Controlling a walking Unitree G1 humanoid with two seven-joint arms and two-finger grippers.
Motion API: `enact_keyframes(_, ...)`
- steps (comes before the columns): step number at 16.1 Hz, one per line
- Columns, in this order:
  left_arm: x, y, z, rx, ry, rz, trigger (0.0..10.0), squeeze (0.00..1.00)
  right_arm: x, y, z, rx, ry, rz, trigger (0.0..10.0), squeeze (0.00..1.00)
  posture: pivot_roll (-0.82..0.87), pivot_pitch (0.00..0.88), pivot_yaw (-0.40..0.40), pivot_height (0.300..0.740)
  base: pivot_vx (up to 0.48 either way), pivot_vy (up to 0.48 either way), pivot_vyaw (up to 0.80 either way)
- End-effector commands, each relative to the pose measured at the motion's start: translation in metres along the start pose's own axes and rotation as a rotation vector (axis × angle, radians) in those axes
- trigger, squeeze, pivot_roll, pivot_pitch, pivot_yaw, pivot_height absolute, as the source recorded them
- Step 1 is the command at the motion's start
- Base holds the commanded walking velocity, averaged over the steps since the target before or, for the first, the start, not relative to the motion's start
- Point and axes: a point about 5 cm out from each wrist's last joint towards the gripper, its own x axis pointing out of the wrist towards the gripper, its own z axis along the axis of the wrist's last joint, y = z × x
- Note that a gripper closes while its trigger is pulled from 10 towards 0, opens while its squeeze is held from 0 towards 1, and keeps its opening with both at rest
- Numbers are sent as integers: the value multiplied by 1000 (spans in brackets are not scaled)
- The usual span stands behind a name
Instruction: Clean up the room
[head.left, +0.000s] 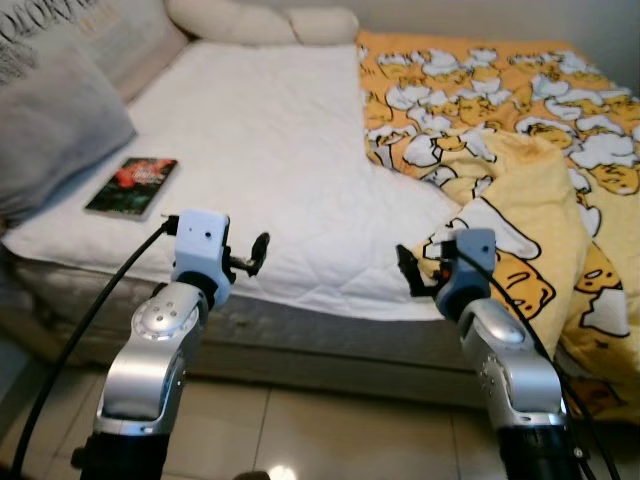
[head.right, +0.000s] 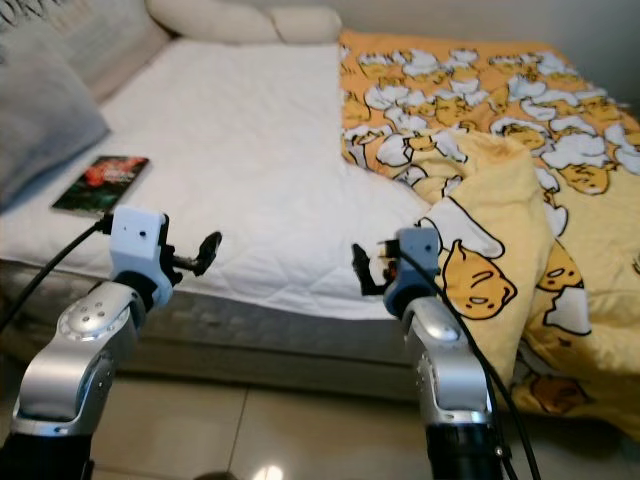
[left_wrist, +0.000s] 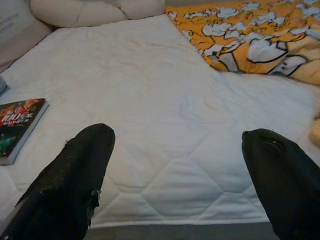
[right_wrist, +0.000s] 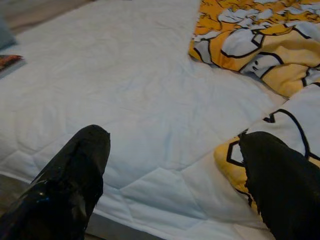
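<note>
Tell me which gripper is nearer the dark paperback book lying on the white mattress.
Left. The left gripper hovers at the mattress edge just beside the dark paperback book; the right gripper hangs farther off, by the yellow patterned blanket.

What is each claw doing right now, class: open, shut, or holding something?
Left claw: open, holding nothing, at the edge of the white mattress.
Right claw: open, holding nothing, beside the yellow blanket.

- We see a broad bare stretch of white mattress (head.left: 270, 150) ahead, open to either gripper.
- On our left, a book (head.left: 132, 185) lies flat near the edge, beside a grey pillow (head.left: 50, 130).
- On our right, the bunched yellow blanket (head.left: 520, 190) overhangs the edge, blocking that side.
- Cream pillows (head.left: 260, 20) line the far end.
</note>
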Motion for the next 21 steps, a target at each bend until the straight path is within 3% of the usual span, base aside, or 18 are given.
enact_keyframes(1, -1, 2, 3, 1, -16, 3, 10000, 0, -1, -1, 3, 13, -6, -6, 10000, 0, 24, 0, 8, 740, 0, 0, 0)
enact_keyframes(4, -3, 5, 0, -4, -15, 3, 10000, 0, -3, -2, -3, 3, 18, -21, 10000, 0, 28, 0, 9, 740, 256, 0, -685)
enact_keyframes(21, -2, 4, -1, 15, -2, -13, 10000, 0, -2, 5, -9, -73, 36, 14, 10000, 0, 30, 0, 13, 740, 266, 0, 0)
